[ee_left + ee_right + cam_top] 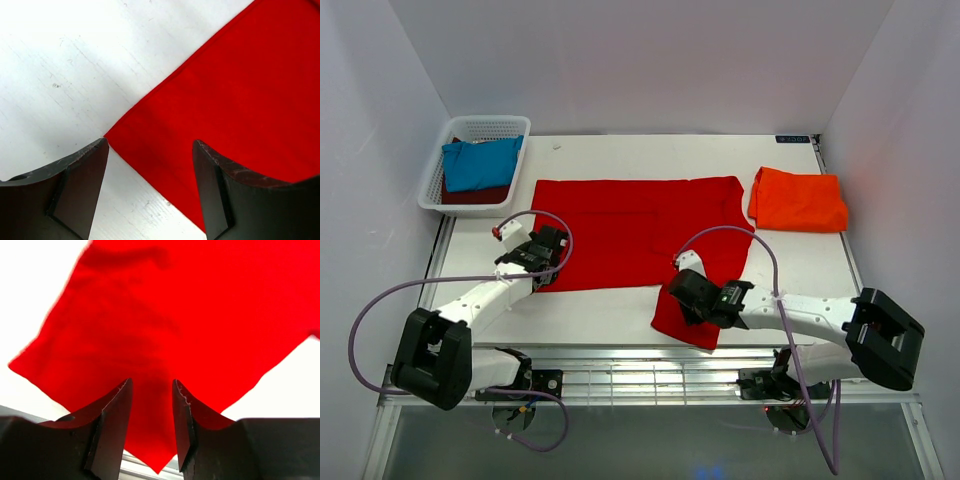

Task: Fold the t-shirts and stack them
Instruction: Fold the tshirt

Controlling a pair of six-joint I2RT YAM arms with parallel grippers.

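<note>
The bright red t-shirt lies spread flat mid-table, one sleeve reaching toward the near edge. The right gripper sits over that sleeve, jaws partly apart with nothing pinched. The left gripper gapes wide over the shirt's near left corner. An orange-red t-shirt lies folded far right. Teal-blue and maroon t-shirts fill the white mesh basket.

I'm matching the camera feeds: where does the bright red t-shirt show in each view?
Top external: red t-shirt spread flat mid-table.
Left wrist: red t-shirt fills the right side.
Right wrist: red t-shirt fills most of the frame.
Shared landmark: the white table bordering it.
</note>
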